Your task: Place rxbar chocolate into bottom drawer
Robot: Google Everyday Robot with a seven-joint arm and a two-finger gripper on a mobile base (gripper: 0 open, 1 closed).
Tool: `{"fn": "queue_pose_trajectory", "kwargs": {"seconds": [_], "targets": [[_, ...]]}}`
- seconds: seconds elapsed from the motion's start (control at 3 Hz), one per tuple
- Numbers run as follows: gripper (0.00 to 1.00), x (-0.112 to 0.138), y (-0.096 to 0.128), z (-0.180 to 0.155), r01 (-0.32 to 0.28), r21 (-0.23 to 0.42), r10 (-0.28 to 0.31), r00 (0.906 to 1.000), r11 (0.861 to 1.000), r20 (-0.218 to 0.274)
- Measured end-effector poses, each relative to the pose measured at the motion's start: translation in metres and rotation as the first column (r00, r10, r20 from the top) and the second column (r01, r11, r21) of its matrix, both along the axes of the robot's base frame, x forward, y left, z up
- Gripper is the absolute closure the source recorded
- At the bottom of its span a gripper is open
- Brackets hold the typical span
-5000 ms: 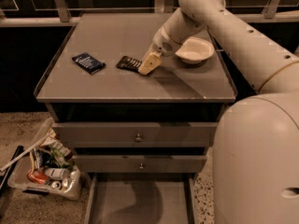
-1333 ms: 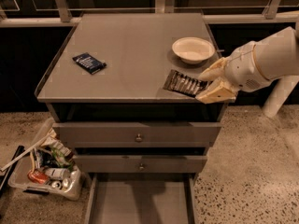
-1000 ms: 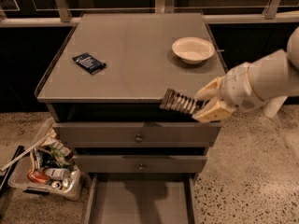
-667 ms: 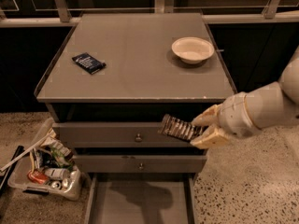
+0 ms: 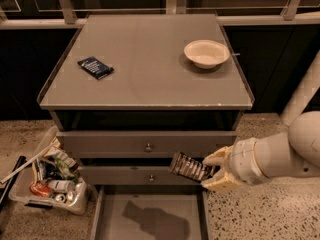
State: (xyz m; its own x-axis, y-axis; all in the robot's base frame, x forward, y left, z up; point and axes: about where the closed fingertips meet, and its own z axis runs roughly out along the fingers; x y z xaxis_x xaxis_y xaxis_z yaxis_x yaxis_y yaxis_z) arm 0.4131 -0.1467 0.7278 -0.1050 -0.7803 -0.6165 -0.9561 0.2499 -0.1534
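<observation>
Rxbar chocolate (image 5: 189, 166), dark wrapper with pale lettering, juts toward 10 o'clock from the hand (image 5: 212, 172), pinched closed on its end, above the open bottom drawer (image 5: 112, 219) at 7 o'clock.

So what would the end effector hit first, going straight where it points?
The end effector, holding the rxbar chocolate above the bottom drawer, points left: likely the knobbed drawer front, though depth is unclear.

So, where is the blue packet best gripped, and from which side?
Across its narrow width, from straight above: the blue packet lies flat and slanted on the tabletop. The gripper is low before the lower knobbed drawer, holding the rxbar chocolate.
</observation>
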Motion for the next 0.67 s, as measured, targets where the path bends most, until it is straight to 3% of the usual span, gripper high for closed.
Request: {"fn": "queue_pose_trajectory", "kwargs": {"seconds": [0.33, 0.67], "targets": [[1.0, 0.0181, 0.007, -0.0399, 0.031, -0.022, -0.03, 0.999, 0.999, 0.033], [1.0, 0.0275, 0.0044, -0.0365, 0.054, -0.023, -0.053, 0.9963, 0.998, 0.067]]}}
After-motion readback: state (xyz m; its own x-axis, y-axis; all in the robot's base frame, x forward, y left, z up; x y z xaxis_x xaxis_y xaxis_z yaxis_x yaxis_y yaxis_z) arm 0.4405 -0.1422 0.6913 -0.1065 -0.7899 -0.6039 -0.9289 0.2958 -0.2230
